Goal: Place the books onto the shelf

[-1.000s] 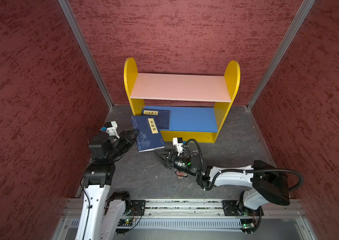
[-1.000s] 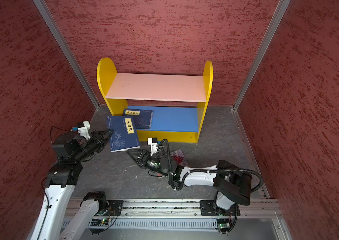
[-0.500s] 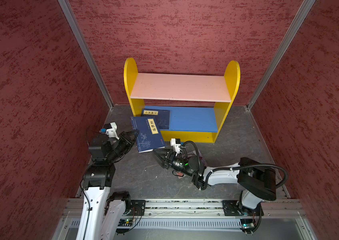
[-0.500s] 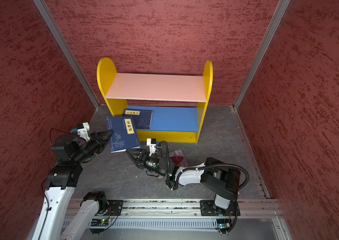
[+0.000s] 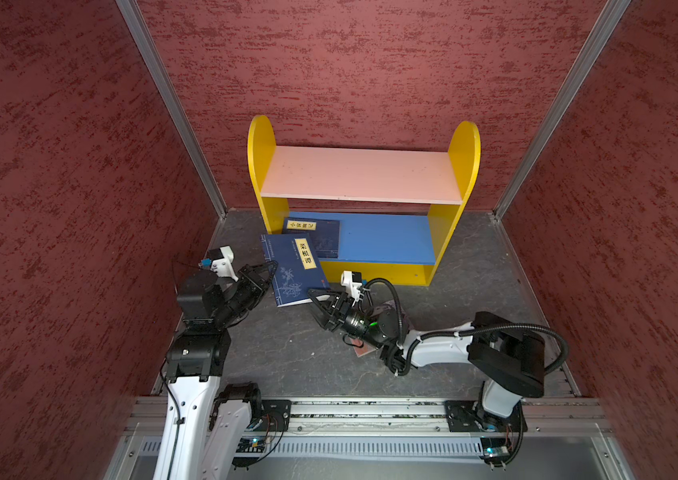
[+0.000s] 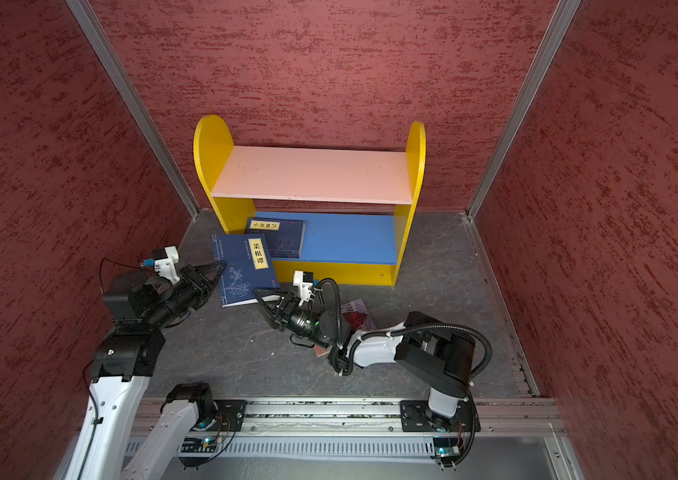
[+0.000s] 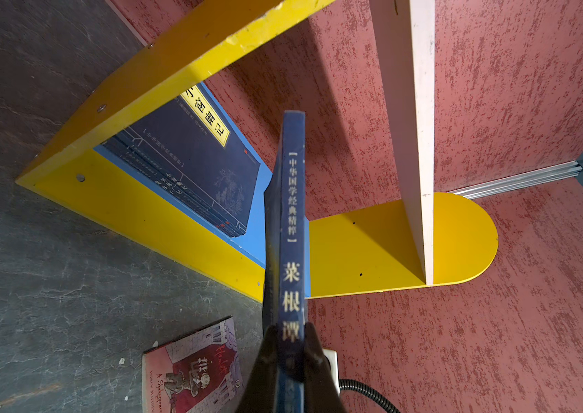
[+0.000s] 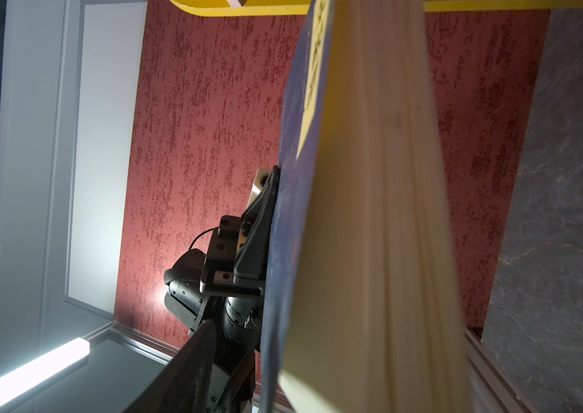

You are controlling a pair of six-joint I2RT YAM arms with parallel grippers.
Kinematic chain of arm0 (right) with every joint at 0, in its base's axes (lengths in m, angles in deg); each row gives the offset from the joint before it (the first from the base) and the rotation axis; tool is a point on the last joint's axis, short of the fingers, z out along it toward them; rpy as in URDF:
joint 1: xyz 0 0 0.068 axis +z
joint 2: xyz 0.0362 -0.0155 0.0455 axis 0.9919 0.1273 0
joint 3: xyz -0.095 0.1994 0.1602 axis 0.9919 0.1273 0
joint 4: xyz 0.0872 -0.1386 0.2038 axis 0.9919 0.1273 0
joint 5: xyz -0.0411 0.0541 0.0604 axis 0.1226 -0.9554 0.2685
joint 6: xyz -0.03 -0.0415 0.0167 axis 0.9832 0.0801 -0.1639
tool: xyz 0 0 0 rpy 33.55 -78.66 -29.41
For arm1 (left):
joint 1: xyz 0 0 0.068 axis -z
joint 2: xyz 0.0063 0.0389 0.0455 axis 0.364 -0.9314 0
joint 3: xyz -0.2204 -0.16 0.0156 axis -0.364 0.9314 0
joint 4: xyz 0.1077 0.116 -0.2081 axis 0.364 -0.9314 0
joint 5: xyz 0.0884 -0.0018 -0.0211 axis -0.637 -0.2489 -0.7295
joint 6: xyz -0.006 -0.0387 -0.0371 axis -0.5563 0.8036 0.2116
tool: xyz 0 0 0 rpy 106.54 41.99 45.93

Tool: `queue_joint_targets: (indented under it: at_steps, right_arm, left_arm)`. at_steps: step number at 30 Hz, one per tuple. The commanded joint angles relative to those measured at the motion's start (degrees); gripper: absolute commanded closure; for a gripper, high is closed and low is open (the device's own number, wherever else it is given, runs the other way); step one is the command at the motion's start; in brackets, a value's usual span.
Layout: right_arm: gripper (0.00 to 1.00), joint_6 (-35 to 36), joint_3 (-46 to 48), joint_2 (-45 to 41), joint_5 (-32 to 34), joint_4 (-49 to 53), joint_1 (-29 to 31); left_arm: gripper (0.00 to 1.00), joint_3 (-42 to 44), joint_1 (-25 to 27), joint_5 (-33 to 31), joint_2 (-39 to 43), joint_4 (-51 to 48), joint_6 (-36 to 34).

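Now the left gripper (image 5: 268, 268) clamps a navy yellow-labelled paperback (image 5: 293, 270) before the yellow-sided wooden shelf (image 5: 464, 158). The right gripper (image 5: 316, 307), unclenched, should steady it.

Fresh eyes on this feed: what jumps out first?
The navy book clamped by its spine in the shut left gripper, tilted in front of the yellow shelf. The open right gripper sits at its near corner. A stack of navy books lies on the blue lower board, and a pink book lies on the floor under the right arm.
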Motion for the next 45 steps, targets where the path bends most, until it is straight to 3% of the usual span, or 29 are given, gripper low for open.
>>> queue_joint_targets:
  at_steps: [1, 7, 13, 19, 23, 25, 30, 37, 40, 45]
  right_arm:
    - [0.34, -1.0, -1.6, 0.4, 2.1, -3.2, -0.6]
    - [0.46, -1.5, -1.6, 1.0, 2.0, -2.9, -1.3]
    - [0.76, -1.4, -1.7, 1.4, 1.6, -2.2, -1.7]
    - [0.91, -1.2, -0.5, 0.3, -1.1, -1.5, -2.9]
    - [0.94, 0.0, -0.3, -3.1, -8.9, 3.7, -4.6]
    - [0.94, 1.5, 0.0, -5.5, -13.2, 7.7, -5.5]
    - [0.93, 6.9, 1.7, -13.5, -21.6, 19.9, -7.6]
    - [0.93, 14.7, 0.8, -24.6, -32.0, 38.0, -11.3]
    - [0.93, 18.3, -0.8, -27.4, -34.7, 45.9, -12.6]
    - [0.93, 21.1, -3.1, -29.1, -38.8, 51.6, -14.7]
  left_arm:
    - [1.0, 0.0, 0.4, 0.2, 1.6, 0.1, -0.1]
    - [1.0, 0.5, 0.5, 0.6, 2.3, -0.7, 0.4]
    - [1.0, 1.3, 0.5, 0.6, 3.3, -1.7, 0.6]
    - [0.99, 2.4, 0.5, 1.0, 4.2, -2.5, -0.6]
    - [0.55, 2.2, -0.2, 1.4, 4.7, -4.1, -4.9]
    - [0.38, 2.0, -0.8, 2.2, 4.9, -5.2, -6.9]
    - [0.23, 2.4, -3.0, 7.3, 4.8, -6.9, -11.0]
    - [0.25, 4.4, -8.2, 20.9, 3.5, -6.2, -13.3]
    - [0.28, 6.2, -9.7, 28.3, 3.8, -0.3, -9.2]
    - [0.36, 8.5, -9.8, 34.9, 4.3, 6.7, -2.7]
